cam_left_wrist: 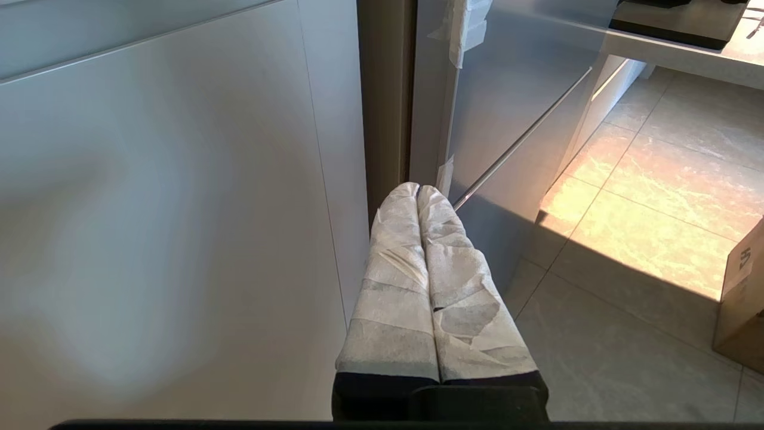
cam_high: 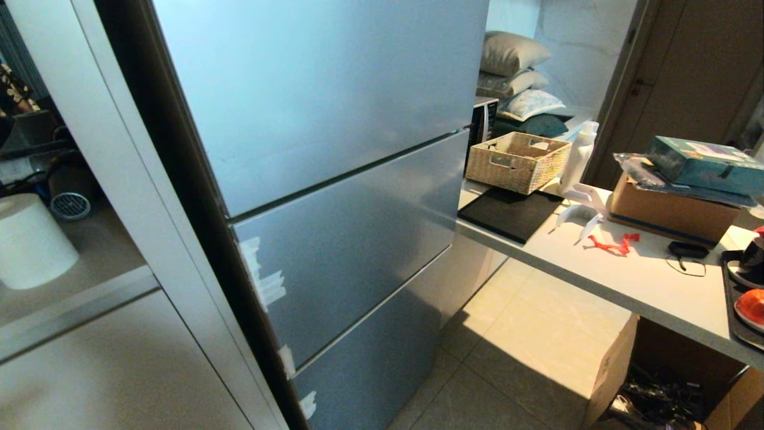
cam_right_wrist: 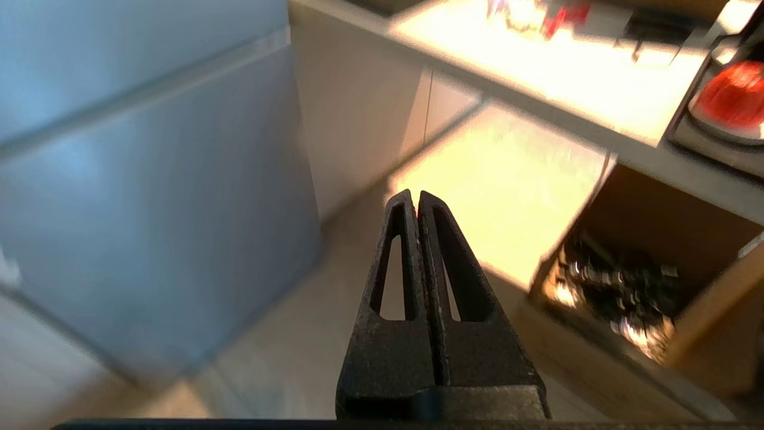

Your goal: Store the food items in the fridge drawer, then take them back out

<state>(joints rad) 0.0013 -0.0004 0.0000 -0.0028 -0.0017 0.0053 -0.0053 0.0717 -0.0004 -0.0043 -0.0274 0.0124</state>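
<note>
Across the left and centre of the head view stands the tall silver-blue fridge (cam_high: 334, 179), all its fronts closed, so the fridge drawer cannot be seen. At the right edge of that view an orange-red roundish food item (cam_high: 753, 306) sits in a shallow dish on a dark tray (cam_high: 729, 298), on the pale grey counter (cam_high: 627, 275). Neither arm shows there. The left gripper (cam_left_wrist: 418, 190), its fingers (cam_left_wrist: 394, 286) wrapped in white tape, is pressed together and holds nothing, near the fridge's lower edge. The black right gripper (cam_right_wrist: 416, 194) is likewise closed on nothing, above the tiled floor (cam_right_wrist: 501, 191).
</note>
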